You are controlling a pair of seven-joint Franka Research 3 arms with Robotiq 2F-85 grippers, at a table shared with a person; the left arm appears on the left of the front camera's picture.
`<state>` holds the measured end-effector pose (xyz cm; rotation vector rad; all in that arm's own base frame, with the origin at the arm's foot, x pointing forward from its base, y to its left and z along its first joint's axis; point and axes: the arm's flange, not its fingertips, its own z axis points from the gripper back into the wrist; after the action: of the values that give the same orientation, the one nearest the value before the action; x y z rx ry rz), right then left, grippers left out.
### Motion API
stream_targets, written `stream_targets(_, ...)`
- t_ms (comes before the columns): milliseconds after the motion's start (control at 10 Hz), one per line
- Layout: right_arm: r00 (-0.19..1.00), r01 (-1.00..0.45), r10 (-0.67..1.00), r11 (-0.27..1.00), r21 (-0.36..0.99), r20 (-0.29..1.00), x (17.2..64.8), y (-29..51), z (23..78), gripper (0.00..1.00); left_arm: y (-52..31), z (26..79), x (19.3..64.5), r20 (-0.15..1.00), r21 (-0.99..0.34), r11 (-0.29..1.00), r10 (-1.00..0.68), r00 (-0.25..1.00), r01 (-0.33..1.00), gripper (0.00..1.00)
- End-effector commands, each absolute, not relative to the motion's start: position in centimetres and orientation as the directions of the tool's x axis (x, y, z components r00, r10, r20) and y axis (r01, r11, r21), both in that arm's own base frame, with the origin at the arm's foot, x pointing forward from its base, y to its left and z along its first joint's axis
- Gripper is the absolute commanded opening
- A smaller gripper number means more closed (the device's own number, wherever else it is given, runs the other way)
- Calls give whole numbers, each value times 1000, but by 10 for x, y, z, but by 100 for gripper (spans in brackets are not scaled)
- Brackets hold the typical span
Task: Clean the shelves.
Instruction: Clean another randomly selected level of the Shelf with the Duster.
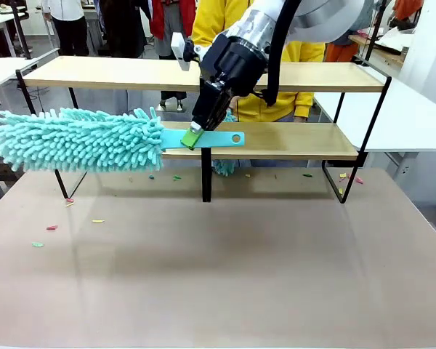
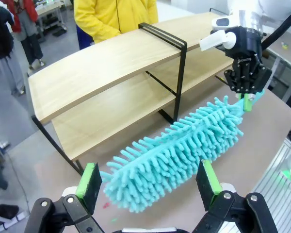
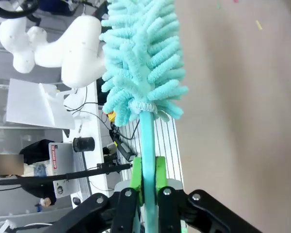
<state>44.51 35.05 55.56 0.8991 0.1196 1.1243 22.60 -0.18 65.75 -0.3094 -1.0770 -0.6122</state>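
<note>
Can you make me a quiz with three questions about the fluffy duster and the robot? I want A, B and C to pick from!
1. Where is the duster?
A: lying on the top shelf. B: held up in front of the shelves. C: on the floor.
2. What colour is its fluffy head?
A: red. B: yellow. C: teal.
3. How is the left gripper?
A: open. B: shut on a cup. C: shut on a cloth.

Answers:
1 B, the right gripper holds its handle in the air before the lower boards.
2 C, the strands are teal all over.
3 A, its green pads stand wide apart.
</note>
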Motion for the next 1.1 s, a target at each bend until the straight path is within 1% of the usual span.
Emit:
stream_targets(0, 427, -736, 823, 74, 673, 376, 413, 303, 578, 0, -1, 658, 226, 892, 58, 787, -317, 322, 615, 100)
stream_targets(100, 444, -735, 799, 66, 675, 405, 394, 267, 589, 0, -1, 658, 226, 892, 58, 787, -317, 322, 615, 100)
stream_targets(200, 464, -729, 797, 96, 678, 386, 367, 243, 595, 0, -1, 658, 226, 892, 58, 787, -317, 322, 615, 100)
stream_targets(300, 470, -717, 801, 101, 690, 371, 330, 235, 599, 0, -1, 658, 226, 892, 58, 787, -317, 322, 615, 100)
stream_targets(400, 491, -687, 813, 141, 713, 313, 298, 240, 600, 0, -1, 658, 226, 892, 58, 787, -317, 322, 615, 100)
stream_targets(500, 534, -688, 801, 227, 689, 269, 275, 243, 600, 0, -1, 658, 226, 892, 58, 787, -317, 322, 615, 100)
stream_targets(600, 612, -709, 734, 344, 615, 295, 266, 253, 605, 0, -1, 658, 226, 892, 58, 787, -317, 322, 615, 100)
stream_targets(700, 479, -705, 825, 158, 691, 300, 300, 230, 605, 0, -1, 658, 226, 892, 58, 787, -317, 322, 615, 100)
stream_targets(800, 522, -713, 805, 229, 663, 282, 276, 233, 604, 12, -1, 658, 226, 892, 58, 787, -317, 322, 615, 100)
stream_targets(900, 574, -720, 763, 298, 627, 296, 294, 231, 612, 12, -1, 658, 226, 892, 58, 787, -317, 322, 615, 100)
stream_targets(1000, 583, -731, 730, 281, 622, 356, 294, 198, 630, 12, -1, 658, 226, 892, 58, 787, -317, 322, 615, 100)
